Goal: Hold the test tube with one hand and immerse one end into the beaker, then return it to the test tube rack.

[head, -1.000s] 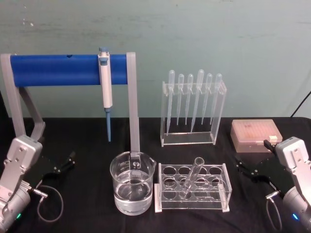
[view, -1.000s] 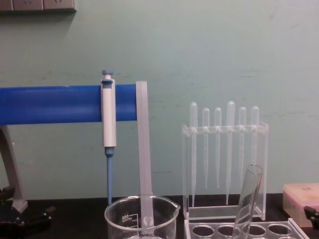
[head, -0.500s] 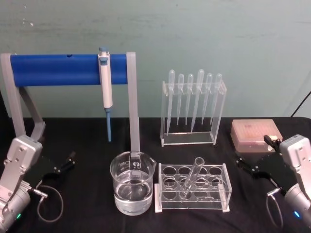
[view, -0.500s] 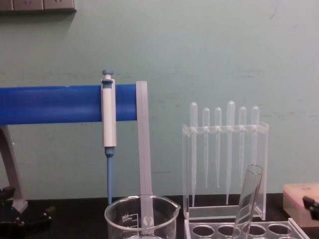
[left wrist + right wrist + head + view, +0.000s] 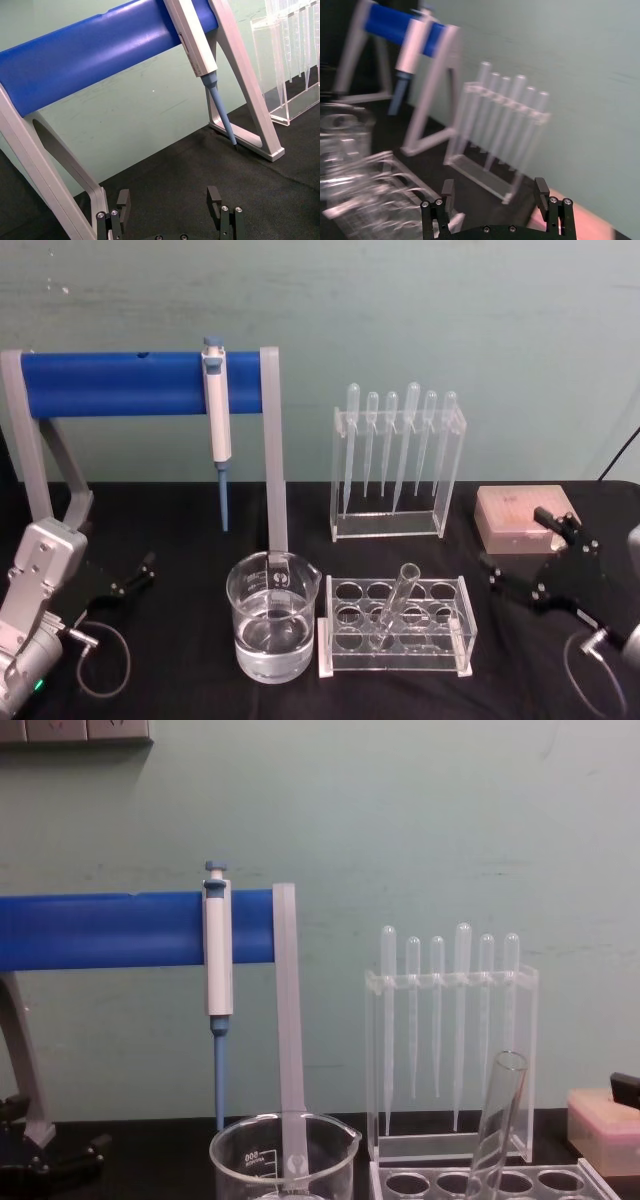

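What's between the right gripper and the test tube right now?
Head view: bare black cloth and the rack's right end lie between the open right gripper and the test tube.

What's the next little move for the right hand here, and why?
Probably ease the open right hand leftward toward the test tube, which leans ungrasped in the rack; that hand sits off the rack's right end. The left hand rests open, far left.

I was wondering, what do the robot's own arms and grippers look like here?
The left gripper and the right gripper are black, each with two flat parallel fingers fastened by small silver screws. The left arm is silver-grey, boxy at the wrist, with a small green light; a thin grey cable loops beside it.
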